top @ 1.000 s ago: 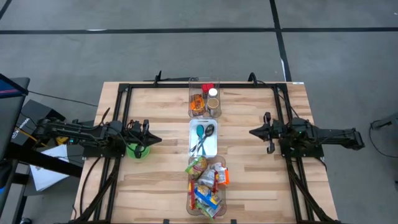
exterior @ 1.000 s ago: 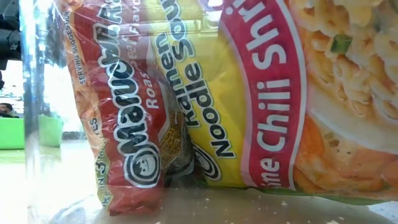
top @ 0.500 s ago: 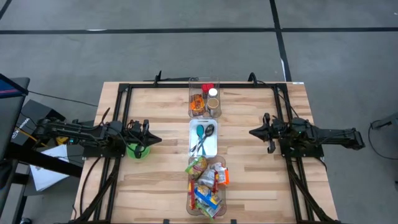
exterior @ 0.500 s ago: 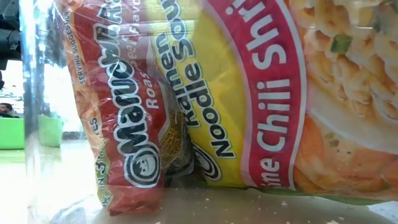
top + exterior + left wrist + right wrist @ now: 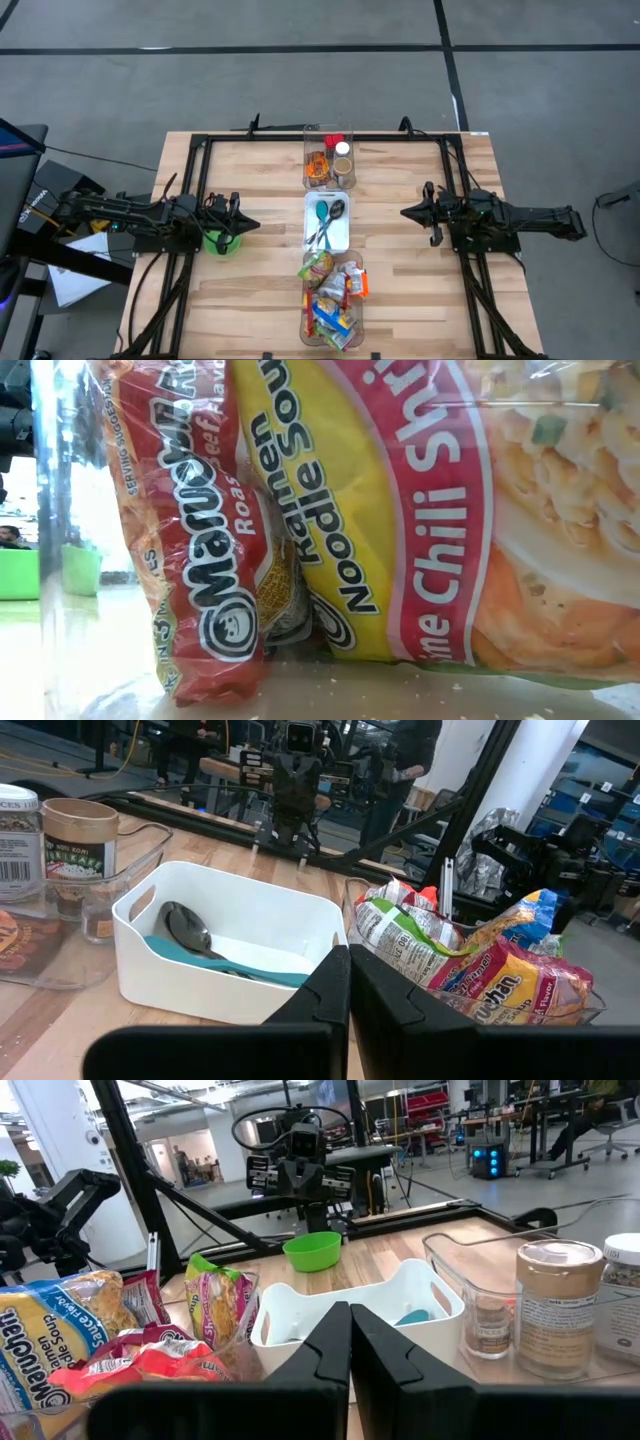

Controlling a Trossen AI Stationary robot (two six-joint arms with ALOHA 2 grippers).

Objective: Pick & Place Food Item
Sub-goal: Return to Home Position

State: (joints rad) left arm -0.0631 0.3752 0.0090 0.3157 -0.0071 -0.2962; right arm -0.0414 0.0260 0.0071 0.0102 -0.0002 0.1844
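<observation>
Food packets fill a clear bin [image 5: 333,300] at the table's near middle; the low view shows an orange ramen packet [image 5: 190,530] and a yellow chili shrimp one [image 5: 400,530] standing against the bin's wall. My left gripper [image 5: 252,226] hovers shut at the table's left, pointing level toward the middle, beside a green bowl [image 5: 222,241]. My right gripper [image 5: 408,212] hovers shut at the right, facing it. Neither touches anything. Both wrist views show the shut fingers [image 5: 349,985] [image 5: 349,1342] in front of the white bin.
A white bin [image 5: 327,222] with a teal and a dark spoon sits mid-table between the grippers. A far clear bin [image 5: 329,160] holds jars and a packet. Black frame rails [image 5: 200,200] run along the table's left, right and far sides. Bare wood lies on both sides of the bins.
In the low view the yellow ramen packet has not moved; only the reflections on the bin wall have changed. Neither gripper has changed place or opened.
</observation>
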